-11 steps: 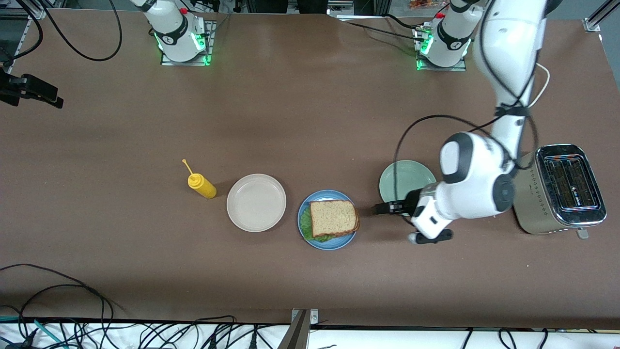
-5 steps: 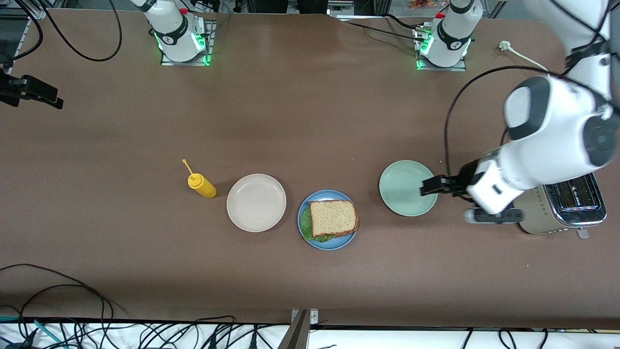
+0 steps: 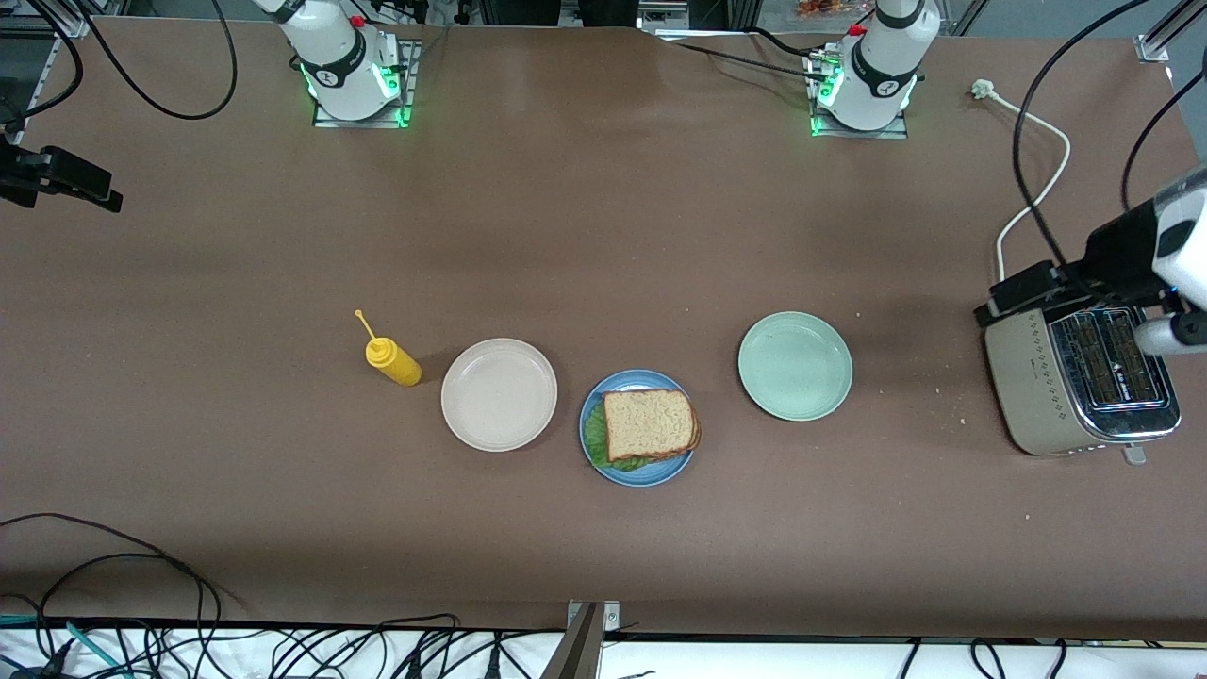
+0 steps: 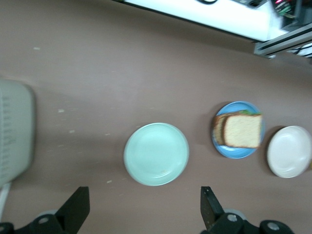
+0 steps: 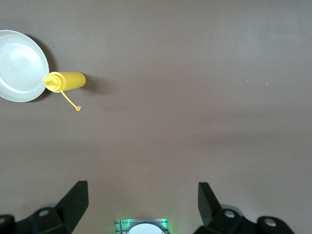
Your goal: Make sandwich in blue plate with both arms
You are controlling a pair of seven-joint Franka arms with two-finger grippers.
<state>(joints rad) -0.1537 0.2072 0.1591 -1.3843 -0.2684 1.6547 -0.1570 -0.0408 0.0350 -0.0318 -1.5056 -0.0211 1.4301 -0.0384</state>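
The sandwich (image 3: 651,424) lies on the blue plate (image 3: 660,476): a square brown toast slice on top, with green lettuce (image 3: 596,443) sticking out at one edge. The left wrist view also shows the sandwich (image 4: 242,130) on the blue plate (image 4: 235,153). My left gripper (image 3: 1009,292) hangs open and empty over the toaster, well away from the plate; its fingers stand wide apart in the left wrist view (image 4: 145,204). My right gripper (image 5: 141,200) is open and empty, high over the table near its own base (image 5: 142,226).
A pale mint-green plate (image 3: 795,366) sits beside the blue plate toward the left arm's end. A cream-white plate (image 3: 499,394) and a yellow squeeze bottle (image 3: 393,362) sit toward the right arm's end. A silver toaster (image 3: 1084,377) with a white cord (image 3: 1037,189) stands at the left arm's end.
My left arm has swung away from the blue plate, past the mint-green plate, to over the toaster, its gripper open throughout. The sandwich and right arm have not moved.
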